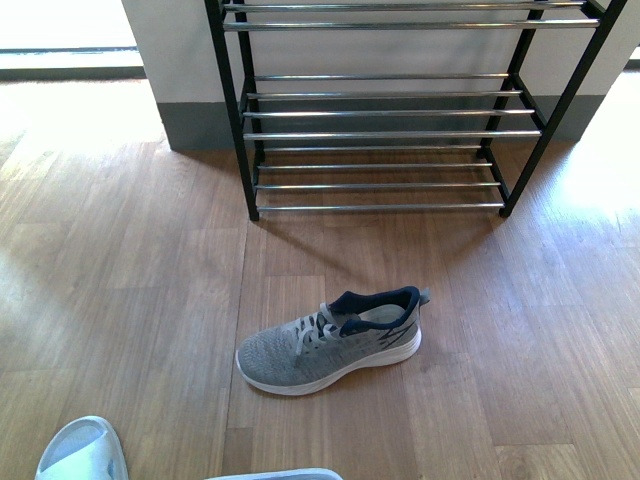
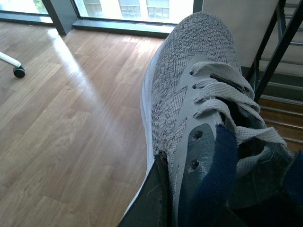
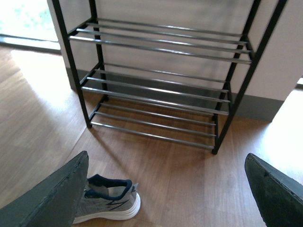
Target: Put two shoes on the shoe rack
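One grey knit sneaker with a white sole and navy lining lies on the wood floor in front of the shoe rack, toe to the left. The right wrist view catches its heel beside one finger of my right gripper, which hangs open above bare floor, facing the shoe rack. My left gripper is shut on the second grey sneaker, gripping its side wall near the lace eyelets. The rack's frame shows just beyond that shoe. Neither arm shows in the front view.
A wall with a grey skirting stands behind the rack. A pale slipper lies at the near left floor edge. A chair castor stands by the window in the left wrist view.
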